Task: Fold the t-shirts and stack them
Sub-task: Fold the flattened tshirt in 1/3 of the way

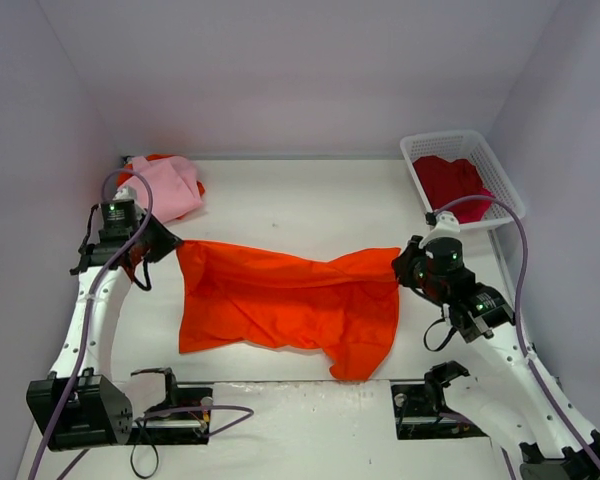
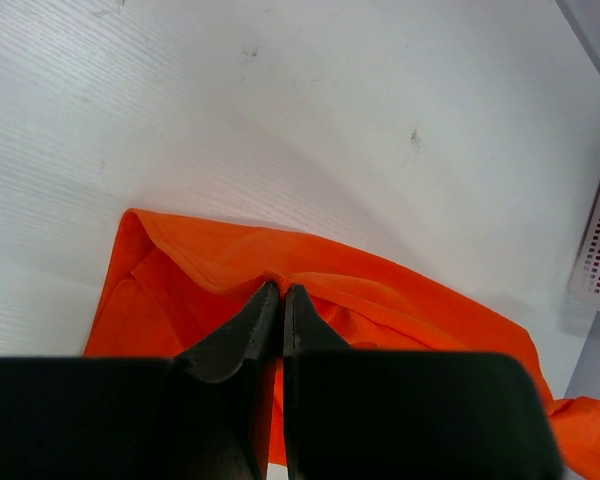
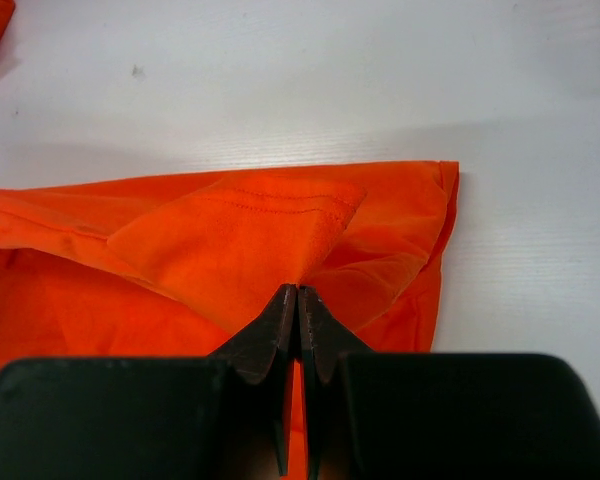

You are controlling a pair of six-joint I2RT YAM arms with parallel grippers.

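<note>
At ten o'clock on the white table (image 1: 300, 190), the pink t-shirt (image 1: 170, 188) lay in a soft, rumpled heap close to the back wall. Just nearer me, at about nine o'clock, the left gripper (image 1: 173, 246) had its dark, pointed jaws pressed together on a corner of the orange t-shirt (image 1: 280, 305). Its own camera showed the tips nearly meeting with a hemmed fold of the thin cloth nipped between them (only a slight gap between the fingers (image 2: 245, 335)).

The orange t-shirt filled the middle of the table. It was a broad, roughly rectangular sheet of bright matte fabric, creased in long diagonal wrinkles. Its far edge was strung between the two grippers and dipped a little in the middle. Its near edge ended in a drooping tongue at about five o'clock.

At three o'clock the right gripper (image 1: 399, 270) pinched the opposite corner the same way, its jaws closed on a doubled layer where a line of stitching showed.

Beyond it, at two o'clock, stood the white plastic basket (image 1: 500, 178) with its lattice walls. The crimson t-shirt (image 1: 448, 180) lay bunched inside it, well apart from the other two.
</note>
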